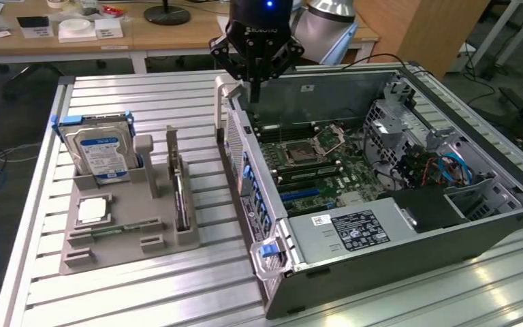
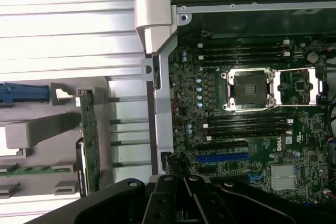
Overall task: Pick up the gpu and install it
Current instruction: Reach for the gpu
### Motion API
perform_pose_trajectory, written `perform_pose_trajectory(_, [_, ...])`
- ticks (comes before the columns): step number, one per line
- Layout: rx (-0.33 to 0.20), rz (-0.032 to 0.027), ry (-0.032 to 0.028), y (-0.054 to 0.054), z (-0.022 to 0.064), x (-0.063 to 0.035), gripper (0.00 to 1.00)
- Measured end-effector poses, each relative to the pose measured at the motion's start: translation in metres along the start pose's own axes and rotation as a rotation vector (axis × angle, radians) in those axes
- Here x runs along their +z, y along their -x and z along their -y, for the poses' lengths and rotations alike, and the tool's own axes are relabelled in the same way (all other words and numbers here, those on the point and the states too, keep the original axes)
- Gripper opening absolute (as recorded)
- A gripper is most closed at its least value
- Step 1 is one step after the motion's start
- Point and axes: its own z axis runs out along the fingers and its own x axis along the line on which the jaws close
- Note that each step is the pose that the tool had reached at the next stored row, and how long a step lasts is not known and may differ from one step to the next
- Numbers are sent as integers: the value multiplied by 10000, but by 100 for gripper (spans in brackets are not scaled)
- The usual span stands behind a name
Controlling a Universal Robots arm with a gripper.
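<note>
The gpu (image 1: pixel 179 194) stands on edge in a slot of the grey holder (image 1: pixel 116 255) on the exterior view's left, a thin card with a green board; the wrist view shows its top edge, the gpu (image 2: pixel 89 140). My gripper (image 1: pixel 254 94) hangs shut and empty above the left wall of the open computer case (image 1: pixel 479 231), apart from the gpu and to the exterior view's right of it. In the wrist view my gripper (image 2: pixel 185 195) sits over the motherboard (image 2: pixel 247 129), close to the blue slot (image 2: pixel 223 157).
A hard drive (image 1: pixel 103 153) with a blue-white label stands upright in the holder, with a memory stick (image 1: pixel 120 228) and a square chip (image 1: pixel 93 210) lying lower down. The case's wall (image 1: pixel 239 157) rises between holder and motherboard. Desks with small items stand behind.
</note>
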Motion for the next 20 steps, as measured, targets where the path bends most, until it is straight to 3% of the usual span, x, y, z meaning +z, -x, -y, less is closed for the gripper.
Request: perform_pose_trajectory(20, [0, 0, 1, -200, 19, 1, 11])
